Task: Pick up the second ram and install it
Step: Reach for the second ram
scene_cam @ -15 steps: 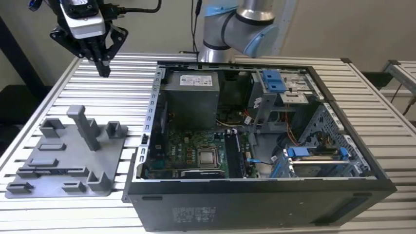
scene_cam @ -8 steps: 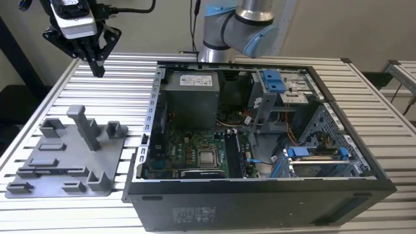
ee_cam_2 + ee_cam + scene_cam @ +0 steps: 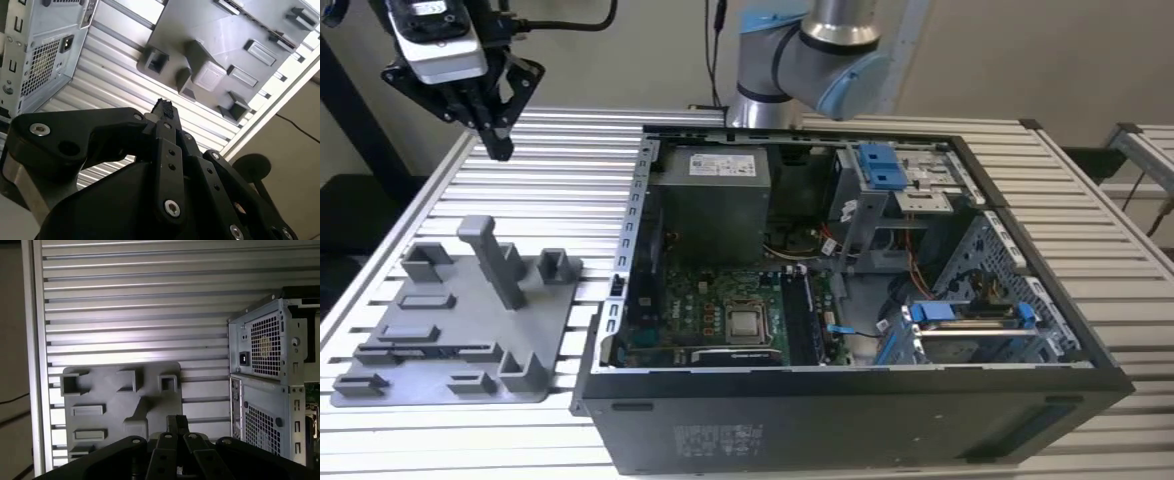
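Note:
My gripper (image 3: 498, 148) hangs high above the slatted table at the exterior view's left, beyond the grey fixture plate (image 3: 454, 340). Its fingers point down and are shut, with nothing between them. In both wrist views the fingertips (image 3: 162, 106) (image 3: 176, 421) are pressed together over the plate (image 3: 215, 30) (image 3: 120, 405), where one pair of holders has a thin dark stick in it. Inside the open computer case (image 3: 854, 378), thin dark, green-edged sticks (image 3: 803, 318) stand in the slots beside the processor socket. I cannot tell which of them is the second ram.
The case holds a grey power-supply box (image 3: 710, 200), the motherboard (image 3: 707, 320) and blue drive latches (image 3: 881, 165). Its perforated rear panel (image 3: 265, 355) (image 3: 40, 60) is near the plate. A tall post (image 3: 494, 260) rises from the plate. The arm's base (image 3: 801, 60) stands behind the case.

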